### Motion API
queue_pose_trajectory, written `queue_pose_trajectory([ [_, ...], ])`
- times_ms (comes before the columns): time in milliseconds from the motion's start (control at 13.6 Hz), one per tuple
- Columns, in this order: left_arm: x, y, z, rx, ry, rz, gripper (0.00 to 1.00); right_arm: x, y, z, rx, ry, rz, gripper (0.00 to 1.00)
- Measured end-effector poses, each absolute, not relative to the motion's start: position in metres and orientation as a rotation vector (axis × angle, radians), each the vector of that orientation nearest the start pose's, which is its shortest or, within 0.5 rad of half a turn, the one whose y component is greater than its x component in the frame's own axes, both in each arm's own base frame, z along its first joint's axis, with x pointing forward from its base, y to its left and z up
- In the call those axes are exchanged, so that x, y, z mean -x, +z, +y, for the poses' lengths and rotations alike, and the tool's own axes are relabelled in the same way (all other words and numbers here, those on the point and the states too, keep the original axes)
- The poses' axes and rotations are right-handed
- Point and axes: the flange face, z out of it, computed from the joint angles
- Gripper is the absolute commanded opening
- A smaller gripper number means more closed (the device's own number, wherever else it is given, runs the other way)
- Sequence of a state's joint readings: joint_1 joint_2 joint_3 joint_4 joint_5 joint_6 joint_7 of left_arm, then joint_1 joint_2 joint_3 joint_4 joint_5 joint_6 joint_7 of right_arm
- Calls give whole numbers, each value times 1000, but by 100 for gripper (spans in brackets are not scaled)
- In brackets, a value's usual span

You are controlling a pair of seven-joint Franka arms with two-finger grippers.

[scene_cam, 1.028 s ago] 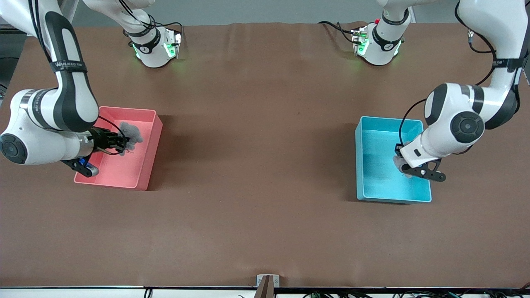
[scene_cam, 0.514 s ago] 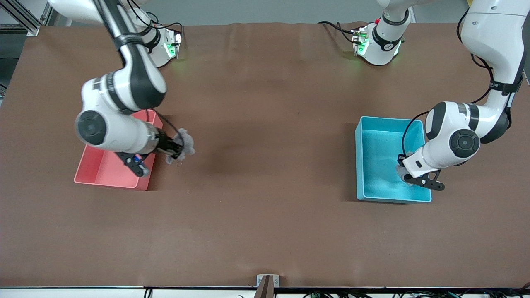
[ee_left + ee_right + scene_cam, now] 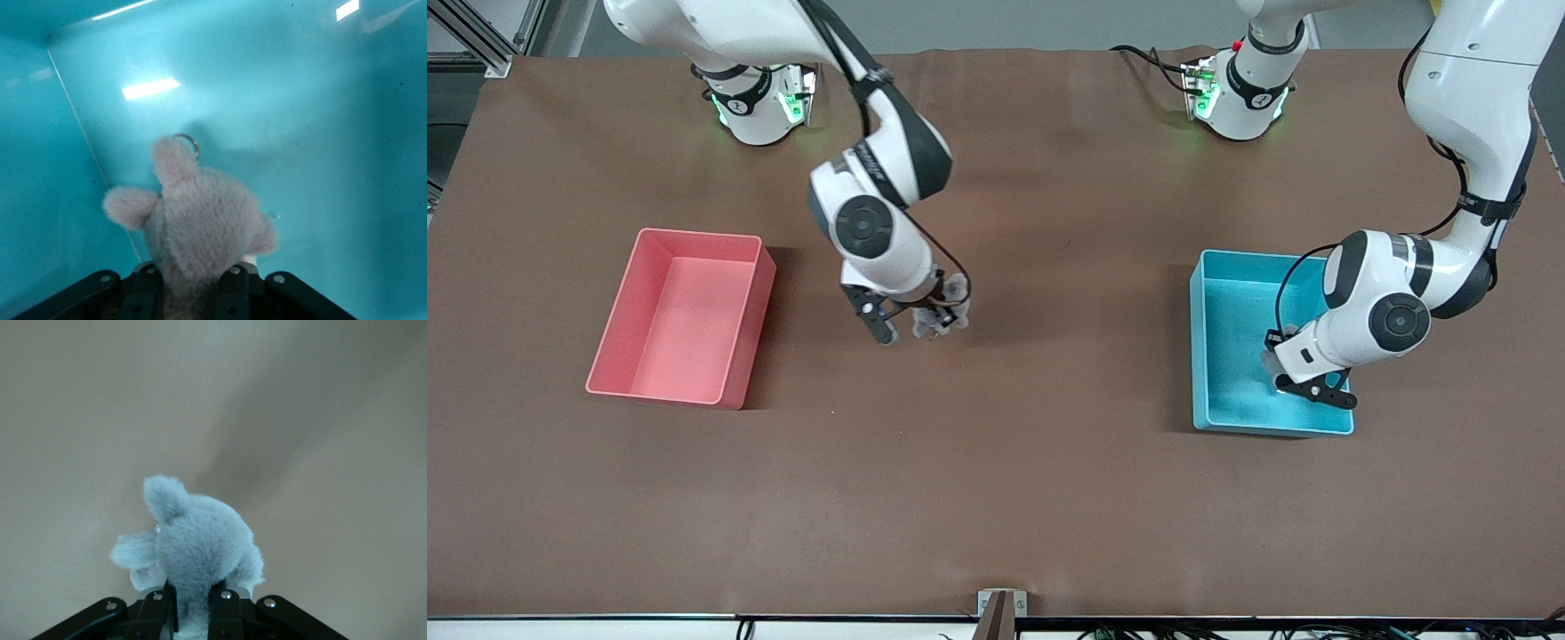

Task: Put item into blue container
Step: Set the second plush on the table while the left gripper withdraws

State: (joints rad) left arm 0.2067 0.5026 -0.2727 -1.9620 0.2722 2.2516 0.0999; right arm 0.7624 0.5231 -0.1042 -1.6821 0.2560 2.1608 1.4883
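A: Which step is in hand?

B: I judge it as delivery, twice over. The left gripper (image 3: 1285, 372) is down inside the light-blue rectangular open-top plastic bin (image 3: 1218, 267), which sits on the brown table (image 3: 1049, 498) toward the left arm's end. It holds a small grey plush toy with a metal key ring (image 3: 200, 227), between fingers that are starting to open.

A: Is that toy touching the floor of the bin?

B: In the left wrist view it hangs close over the smooth blue floor, near where the floor meets a wall. Whether it touches I cannot tell.

A: And the other arm?

B: The right gripper (image 3: 934, 322) is over bare table between the two bins, nearer the pink rectangular open-top plastic bin (image 3: 758, 293), which stands toward the right arm's end. It is clamped nearly shut on a second fluffy grey plush toy (image 3: 193, 553), with only tabletop below it.

A: What does the next move call for?

B: In my view, the left jaws need to keep parting so the first toy drops in the bin, and then that arm should lift clear. The right arm has about a quarter of the table's width to cross before it can release over the blue bin, and the two arms should not crowd the opening together.
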Motion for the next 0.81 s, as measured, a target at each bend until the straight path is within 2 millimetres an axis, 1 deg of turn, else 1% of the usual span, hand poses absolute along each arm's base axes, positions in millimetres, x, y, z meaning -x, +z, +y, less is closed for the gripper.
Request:
queue_pose_trajectory([
  [73,-594,208,-29,3025,297,516,28,-515,283,436,2745,243,1446,2],
  [147,-593,207,-29,3024,306,518,33,-512,272,446,2747,239,1458,2],
  [220,-593,207,-30,3023,309,520,47,-512,263,453,2736,228,1473,2],
  [294,-593,207,-32,3023,311,524,65,-513,256,459,2722,212,1482,2],
  [367,-592,208,-34,3021,316,529,68,-513,250,464,2711,198,1484,3],
  [514,-592,211,-41,3018,337,535,80,-513,238,469,2702,182,1487,16],
  [587,-593,216,-46,3017,341,531,83,-512,233,470,2705,182,1489,23],
  [661,-593,222,-51,3015,340,526,88,-512,229,469,2708,183,1493,55],
  [734,-594,232,-59,3013,338,518,100,-513,226,469,2711,184,1497,96],
  [807,-595,243,-66,3008,341,519,100,-513,224,468,2713,184,1499,100],
])
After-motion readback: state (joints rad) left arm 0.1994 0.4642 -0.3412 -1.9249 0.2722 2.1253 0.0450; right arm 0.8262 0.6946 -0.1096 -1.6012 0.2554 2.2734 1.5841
